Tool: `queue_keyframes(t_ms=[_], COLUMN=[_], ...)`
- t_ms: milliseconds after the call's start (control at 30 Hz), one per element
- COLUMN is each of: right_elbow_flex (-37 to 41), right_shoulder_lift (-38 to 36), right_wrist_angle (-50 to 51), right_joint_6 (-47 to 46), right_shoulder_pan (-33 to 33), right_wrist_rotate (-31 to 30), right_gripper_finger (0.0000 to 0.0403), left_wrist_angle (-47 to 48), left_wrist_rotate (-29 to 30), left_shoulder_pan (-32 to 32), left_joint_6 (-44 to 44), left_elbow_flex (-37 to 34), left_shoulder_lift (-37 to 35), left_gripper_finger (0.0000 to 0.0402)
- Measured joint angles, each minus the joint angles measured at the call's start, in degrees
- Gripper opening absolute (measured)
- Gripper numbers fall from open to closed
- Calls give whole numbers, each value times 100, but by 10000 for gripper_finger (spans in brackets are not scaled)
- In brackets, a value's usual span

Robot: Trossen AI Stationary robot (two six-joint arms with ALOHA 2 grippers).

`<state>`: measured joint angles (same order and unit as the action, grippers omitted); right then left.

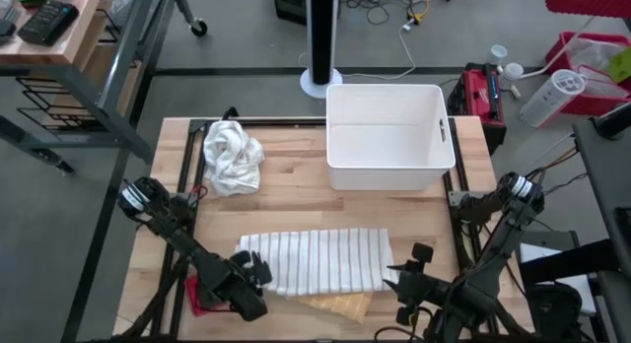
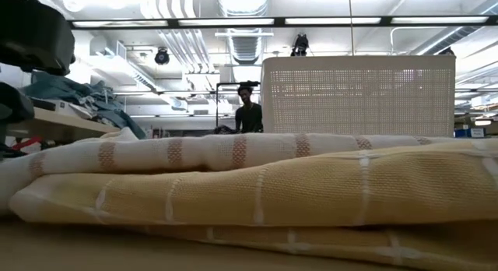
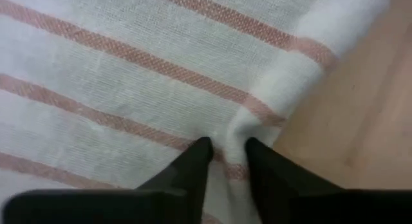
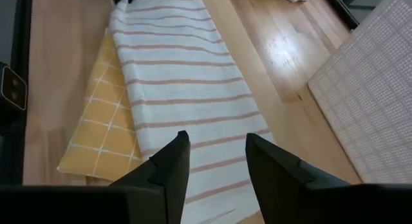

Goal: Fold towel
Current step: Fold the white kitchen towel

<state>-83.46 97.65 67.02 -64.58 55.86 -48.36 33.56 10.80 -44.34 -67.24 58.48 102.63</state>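
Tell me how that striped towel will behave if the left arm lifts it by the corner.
Probably floppy: the striped towel bunches into a soft ridge between the left gripper jaws. Likely light, being thin woven cloth. It may drag the yellow cloth underneath, since they overlap.

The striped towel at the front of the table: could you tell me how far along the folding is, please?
Done: the striped towel lies as a long folded strip on top of a yellow towel. In hand: the left gripper pinches a fold at the strip's left end, while the right gripper hovers open over the other end. Left: probably folding the strip across its length. A crumpled white cloth lies untouched beside the white bin.
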Motion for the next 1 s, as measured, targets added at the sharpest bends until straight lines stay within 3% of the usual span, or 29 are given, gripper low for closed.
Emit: queue_keyframes(t_ms=[133,233,733,1000], right_elbow_flex=[13,20,434,1026], right_shoulder_lift=[0,0,0,0], right_wrist_angle=[2,0,-202,-914], right_joint_6=[20,27,7,16], right_shoulder_pan=[0,-10,-269,-538], right_wrist_rotate=[-314,-437,-576,-574], right_gripper_finger=[140,134,128,141], left_wrist_angle=[-7,-51,-900,-857], left_wrist_rotate=[182,231,467,850], left_shoulder_pan=[23,17,-13,-9], left_joint_6=[80,167,436,1223], left_elbow_flex=[-13,4,0,349], left_shoulder_lift=[0,6,-317,-617], left_gripper_finger=[21,9,179,225])
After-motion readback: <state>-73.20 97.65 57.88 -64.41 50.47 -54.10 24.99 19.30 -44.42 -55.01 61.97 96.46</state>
